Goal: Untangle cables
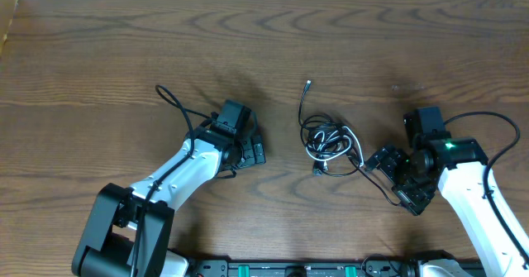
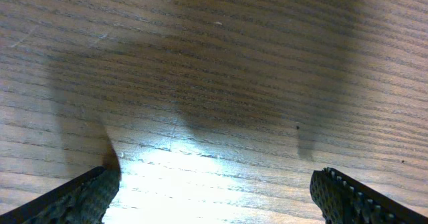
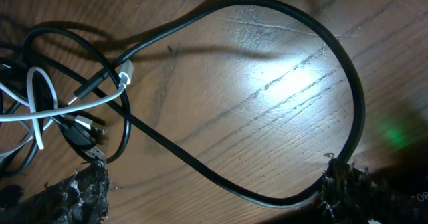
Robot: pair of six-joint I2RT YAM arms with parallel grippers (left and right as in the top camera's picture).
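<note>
The black cable and the white cable lie in one tangled heap at the table's middle. One black plug end sticks out toward the back. My right gripper is open just right of the heap. In the right wrist view a loop of the black cable runs across the wood between its open fingers, and the white cable crosses the black one at the left. My left gripper is open and empty, left of the heap; its wrist view shows only bare wood.
The wooden table stretches out on all sides of the heap. A thicker black arm wire loops behind the left arm, another arcs over the right arm. The arms' base rail is at the front edge.
</note>
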